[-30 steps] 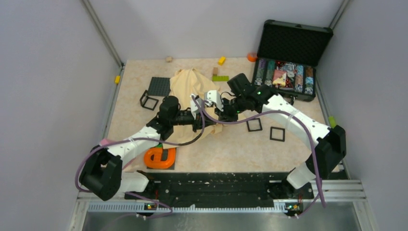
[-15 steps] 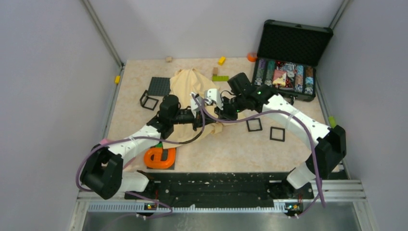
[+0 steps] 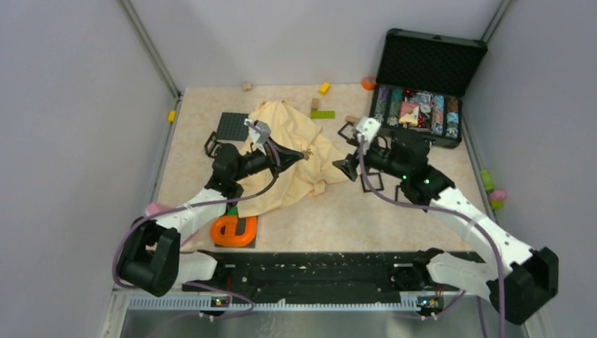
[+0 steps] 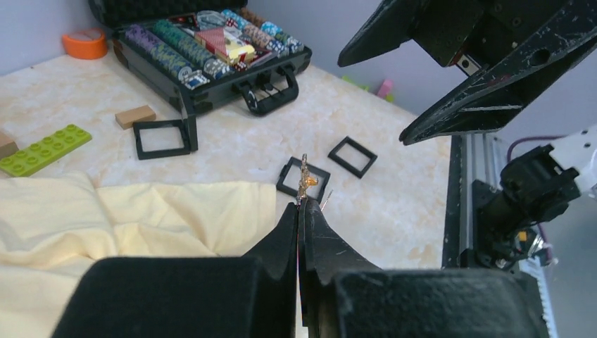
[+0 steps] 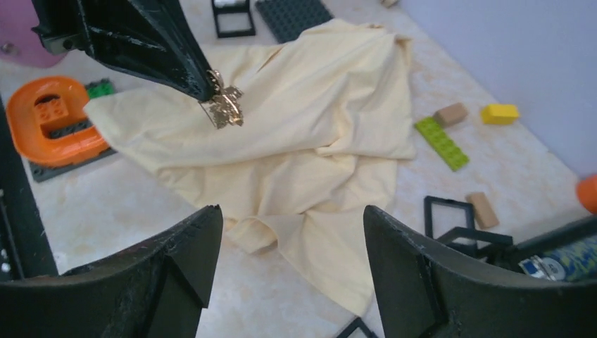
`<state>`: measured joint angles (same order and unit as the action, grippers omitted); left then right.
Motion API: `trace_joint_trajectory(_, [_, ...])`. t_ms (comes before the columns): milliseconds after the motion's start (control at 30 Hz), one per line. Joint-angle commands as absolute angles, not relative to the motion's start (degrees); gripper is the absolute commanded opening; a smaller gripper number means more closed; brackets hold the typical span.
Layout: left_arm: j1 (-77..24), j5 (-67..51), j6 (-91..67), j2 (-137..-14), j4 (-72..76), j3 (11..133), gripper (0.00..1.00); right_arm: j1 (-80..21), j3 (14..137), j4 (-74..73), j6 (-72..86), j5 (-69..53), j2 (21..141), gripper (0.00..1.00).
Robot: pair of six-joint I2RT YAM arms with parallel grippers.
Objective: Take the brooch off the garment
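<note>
Your tabletop carries a cream garment, lying crumpled and spread across its middle. At the far right corner stands an open black case, with its lid up and rows of chips inside.

Your left gripper reaches in from the left over the garment. Its fingers are pressed together, pinching the brooch at their very tips. Your right gripper faces it from the right, just beside the garment's right edge. It is spread wide and holds nothing, and from its wrist view both fingers frame the cloth below.

An orange toy sits near the garment's near left corner. A dark baseplate lies at the cloth's far left edge. Small black square frames lie scattered on the tabletop to the right of the garment. A flat green brick lies just past the cloth's far edge, and a yellow brick lies beyond it near the back wall.

The brooch is a tiny gold, ragged-edged piece. It hangs from the left fingertips in the air above the garment, apart from the cloth. From the left wrist it sticks up just past the closed tips.
</note>
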<state>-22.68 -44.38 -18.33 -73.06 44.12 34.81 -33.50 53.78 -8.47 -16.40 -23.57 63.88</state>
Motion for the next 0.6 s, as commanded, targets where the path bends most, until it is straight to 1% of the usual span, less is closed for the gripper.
trace_joint_trajectory(0, [-22.59, -41.50, -28.22, -69.77, 52.38, 34.74, 0.00, -31.55, 43.25, 16.76, -2.32, -22.97, 54.94, 0.77])
trace_joint_trajectory(67, [-22.57, -42.53, -30.05, -69.33, 56.08, 33.96, 0.00, -31.55, 38.40, 24.02, 5.11, -22.28, 53.29, 0.82])
trace_joint_trajectory(167, [-22.58, -36.84, -33.93, -67.15, 61.37, 31.16, 0.00, -31.60, 30.15, 35.18, 24.11, -11.29, 51.39, 0.87])
trace_joint_trajectory(200, [-22.59, -34.19, -35.35, -66.03, 60.98, 30.70, 0.00, -31.60, 29.24, 36.67, 26.79, -12.58, 51.24, 0.87])
trace_joint_trajectory(233, [-22.59, -31.93, -36.04, -64.99, 59.08, 30.67, 0.00, -31.60, 29.54, 36.92, 26.31, -15.19, 51.75, 0.88])
trace_joint_trajectory(300, [-22.59, -27.20, -38.16, -62.54, 53.93, 31.17, 0.00, -32.11, 29.43, 37.61, 28.34, -16.30, 53.04, 0.89])
trace_joint_trajectory(333, [-22.53, -25.09, -39.50, -61.52, 52.25, 31.02, 0.00, -32.30, 27.99, 41.30, 29.63, -16.98, 53.81, 0.89])
trace_joint_trajectory(433, [-22.50, -18.13, -46.09, -58.28, 52.03, 28.48, 0.00, -33.19, 22.72, 58.40, 30.84, -20.37, 56.17, 0.89])
trace_joint_trajectory(500, [-22.38, -13.35, -49.57, -55.49, 49.84, 26.85, 0.00, -33.99, 22.33, 62.40, 31.67, -20.49, 58.74, 0.87])
trace_joint_trajectory(567, [-22.32, -8.15, -49.66, -51.68, 43.99, 26.19, 0.00, -35.85, 24.27, 63.12, 30.89, -22.39, 61.61, 0.80])
